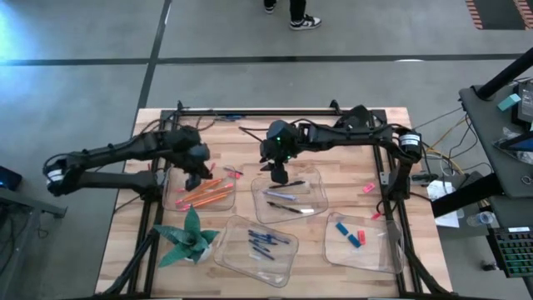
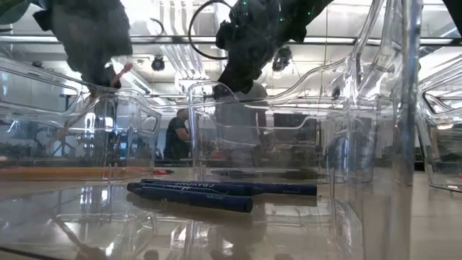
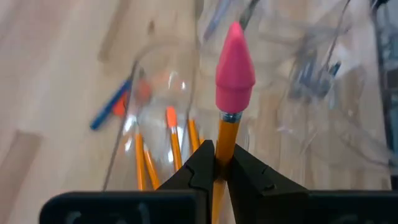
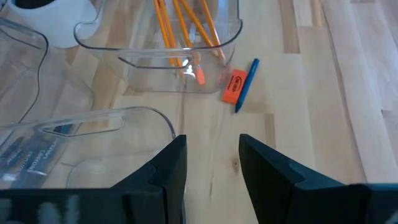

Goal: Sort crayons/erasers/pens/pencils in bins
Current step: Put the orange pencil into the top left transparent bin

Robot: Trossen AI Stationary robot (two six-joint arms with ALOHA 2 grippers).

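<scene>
Left gripper [image 3: 214, 163] is clenched on a pencil [image 3: 225, 134] just below its pink cap: light, stiff, slippery. Right gripper [image 4: 211, 162] hangs released mid-frame over the table.

An orange pencil [image 3: 222, 146] is showing a pink eraser cap between the black fingers of the left gripper [image 3: 214, 163]. Beyond it, more orange pencils [image 3: 174, 146] are lying in a clear bin [image 3: 155, 81]. Ahead of the black right gripper [image 4: 211, 163], an orange eraser [image 4: 232, 86] and a blue stick [image 4: 246, 84] are lying on pale wood.
</scene>
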